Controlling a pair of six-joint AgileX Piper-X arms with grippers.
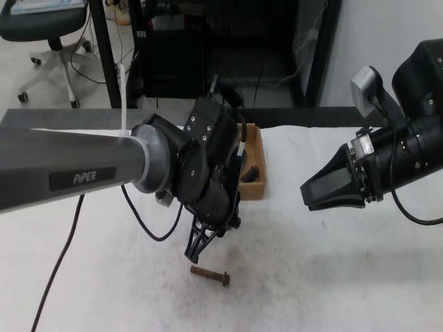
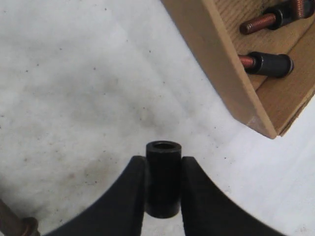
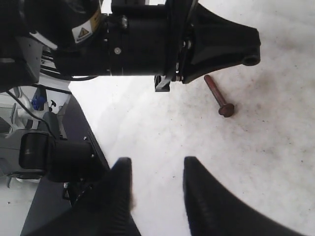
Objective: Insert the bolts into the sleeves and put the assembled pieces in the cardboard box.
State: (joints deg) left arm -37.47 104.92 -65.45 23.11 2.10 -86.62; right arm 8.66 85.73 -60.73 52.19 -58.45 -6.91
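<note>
A loose bolt [image 1: 210, 274] lies on the worktop toward its near edge, prob. waiting for its sleeve. Just behind it the left gripper [image 1: 195, 257] points steeply down, its fingers closed on the black sleeve [image 2: 163, 179] with the bore end left free (so a bolt can enter, I think). The right gripper [image 3: 155, 189] hangs w/ fingers well apart, holding nothing, aimed about level toward the left arm. The cardboard box [image 2: 221, 64] at the far edge has assembled pieces [image 2: 268, 64] inside

You are looking at a white, lightly speckled cloth [image 1: 332, 277] covering the bench. Behind it, an office chair [image 1: 41, 28] is standing at far left beside a black post [image 1: 104, 55]; what is possibly a dark rack [image 1: 208, 48] is sitting farther back.
</note>
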